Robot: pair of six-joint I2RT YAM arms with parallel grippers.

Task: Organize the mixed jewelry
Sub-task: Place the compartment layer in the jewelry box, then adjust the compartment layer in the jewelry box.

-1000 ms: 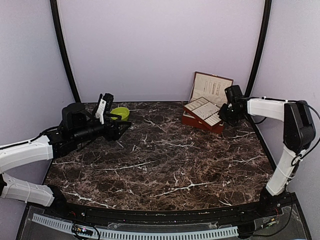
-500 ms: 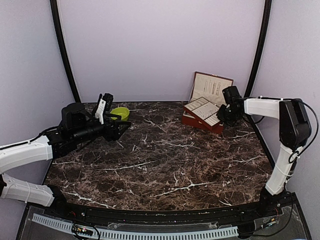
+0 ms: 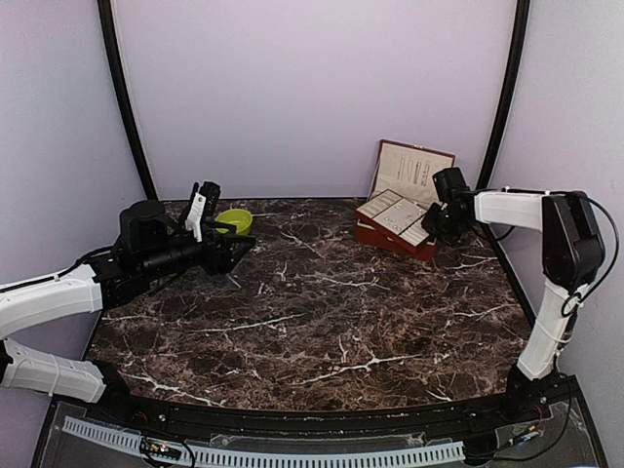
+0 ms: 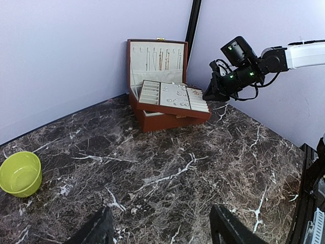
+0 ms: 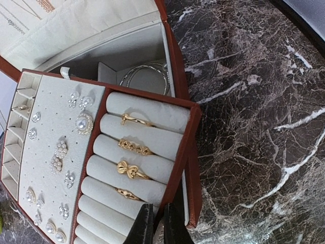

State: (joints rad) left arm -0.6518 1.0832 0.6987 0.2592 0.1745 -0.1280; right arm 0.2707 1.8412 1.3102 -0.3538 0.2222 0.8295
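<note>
R tool (image 5: 158, 216) almost shut, tips at right edge of jewelry box's tray, rim seen btwn; arm stretched out to box. L tool (image 4: 161, 231) part open, empty; arm low, well away from box.

Dark marble table (image 3: 322, 312): lime bowl (image 3: 234, 220), brown jewelry box (image 3: 390, 240).

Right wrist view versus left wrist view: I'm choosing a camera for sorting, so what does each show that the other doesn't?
Only the right wrist view makes out single pieces: gold rings in their slots, pearl earrings, and silver bangles in the compartment underneath. Only the left wrist view shows the green bowl and the right gripper at the box. Both show the open jewelry box and the marble table.
</note>
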